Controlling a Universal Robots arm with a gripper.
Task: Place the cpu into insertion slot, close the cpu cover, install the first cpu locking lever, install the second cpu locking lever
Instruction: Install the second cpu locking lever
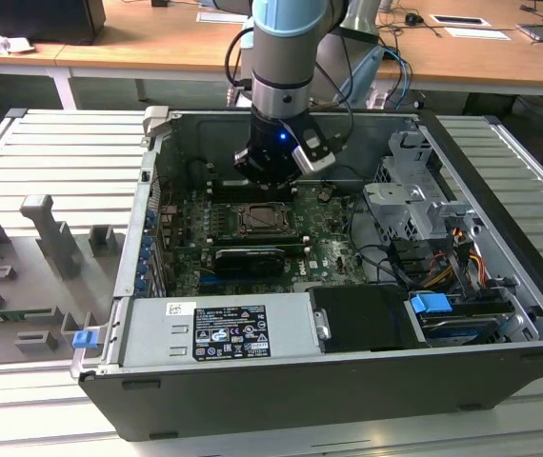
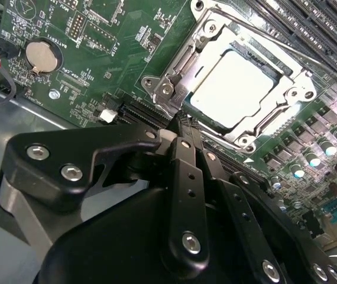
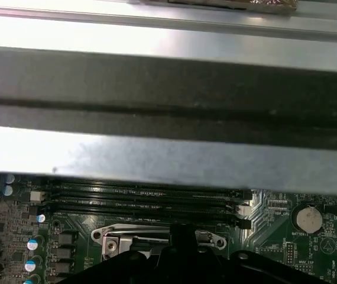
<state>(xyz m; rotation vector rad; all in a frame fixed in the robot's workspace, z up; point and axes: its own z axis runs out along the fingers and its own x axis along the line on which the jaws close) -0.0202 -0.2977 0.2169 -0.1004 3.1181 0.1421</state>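
The gripper (image 2: pixel 183 121) hung low, fingers pressed together, their tips right at the socket's edge. The cpu (image 2: pixel 230 89) sat in the insertion slot (image 2: pixel 174 71), the cpu cover (image 2: pixel 287 80) closed over it.

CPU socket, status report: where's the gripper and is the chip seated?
Gripper down at the insertion slot's edge, empty. Cpu seated, cpu cover closed over it. Nothing in the way.

The cpu (image 2: pixel 230 89) sits in the insertion slot (image 2: pixel 171 71) under the cpu cover (image 2: pixel 263 121), gripper (image 2: pixel 183 127) just beside.
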